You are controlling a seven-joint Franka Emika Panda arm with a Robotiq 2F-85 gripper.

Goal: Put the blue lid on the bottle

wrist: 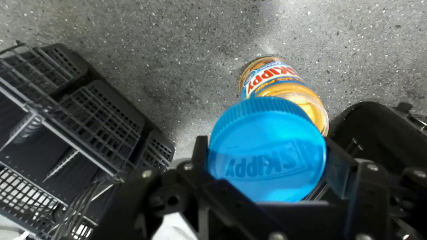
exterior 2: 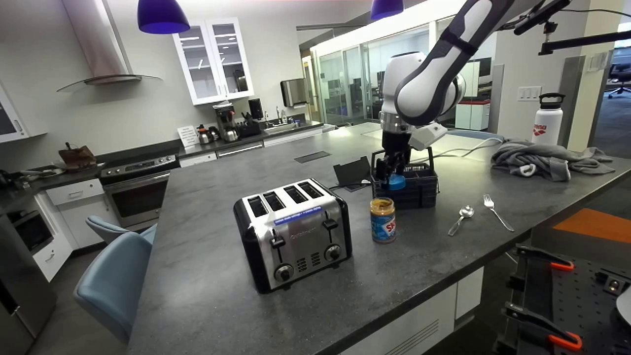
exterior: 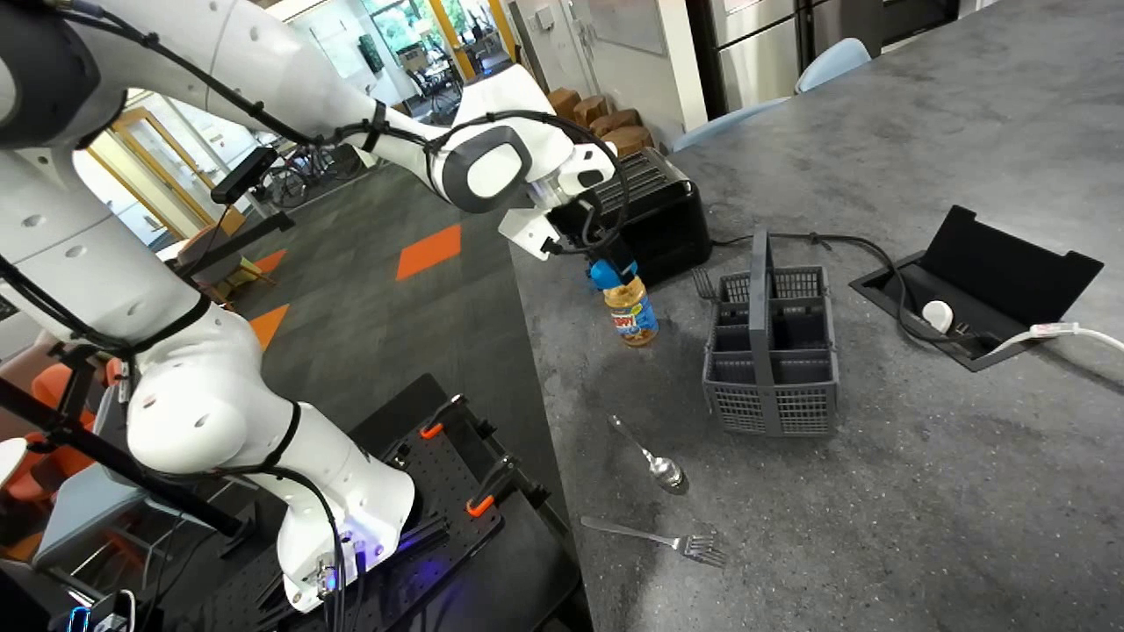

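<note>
Claw (wrist: pixel 267 159): clamped on the blue lid (wrist: pixel 267 141), its two sides meeting the rim at about 9 and 3 o'clock in the wrist view.
Lid's place: held off the surface (exterior: pixel 922 491), near the mouth of the bottle (exterior 2: pixel 383 222) but apart from it, at about 1 o'clock from that mouth in an exterior view.
Bottle: upright on the surface, mouth uncovered, orange-yellow inside, with a blue Skippy label; the wrist view has it at about 1 o'clock from the lid, which hides part of it.
Wire rack (exterior: pixel 803 412): dark grey, with a tall handle, at 3 o'clock from the bottle in an exterior view and apart from it.
Toaster (exterior 2: pixel 296 246): silver and black, at 9 o'clock from the bottle in an exterior view.
Spoon (exterior: pixel 652 457): on the surface, at 6 o'clock from the bottle in an exterior view.
Fork (exterior: pixel 650 535): at 6 o'clock from the spoon in an exterior view.
Grey cloth (exterior 2: pixel 549 160): crumpled, near a white flask (exterior 2: pixel 546 123).
</note>
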